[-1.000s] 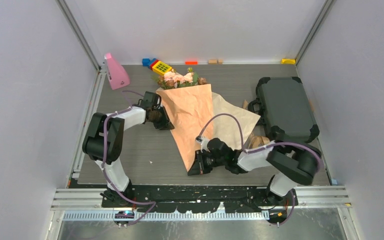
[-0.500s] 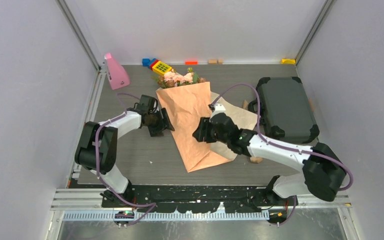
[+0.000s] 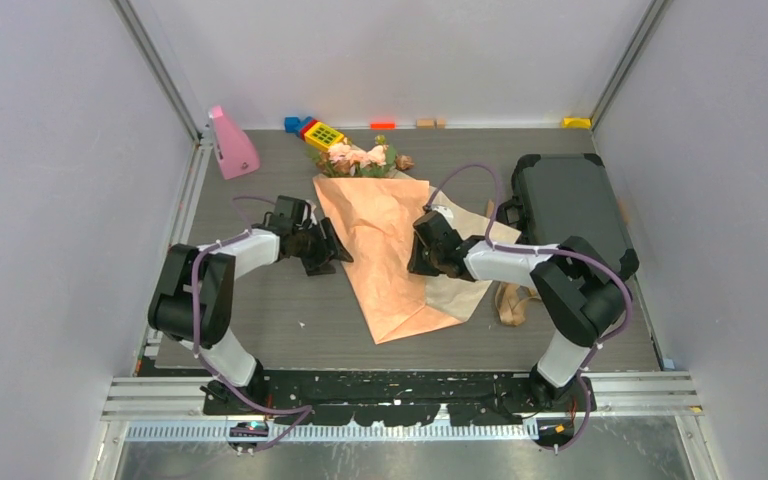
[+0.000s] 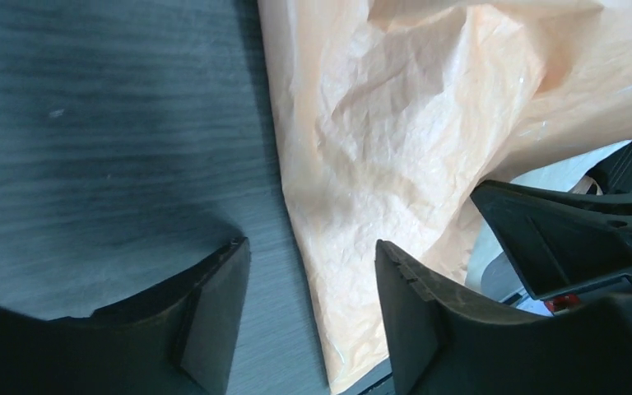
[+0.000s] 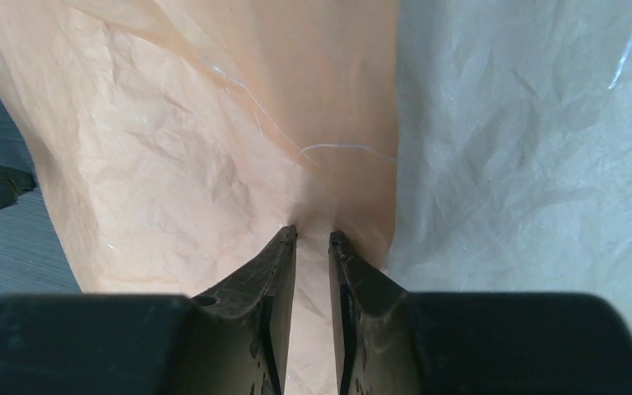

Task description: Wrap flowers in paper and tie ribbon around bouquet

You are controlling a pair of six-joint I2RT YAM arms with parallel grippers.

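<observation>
The large crinkled paper sheet [image 3: 385,250] is showing peach-orange on its upper folded face and pale beige where its other face is lying exposed. The bunch of small artificial roses [image 3: 360,157] is showing soft pink and brownish-red blooms among green leaves. The narrow satin ribbon [image 3: 512,303] is gleaming tan-beige. The flat wood-grain counter [image 3: 260,300] is running dark grey with fine lighter streaks. The rectangular hard plastic case [image 3: 570,215] is looking charcoal grey. The tapered plastic object [image 3: 230,143] is glowing pink. The small toy block [image 3: 322,133] is showing yellow with a dark grid.
</observation>
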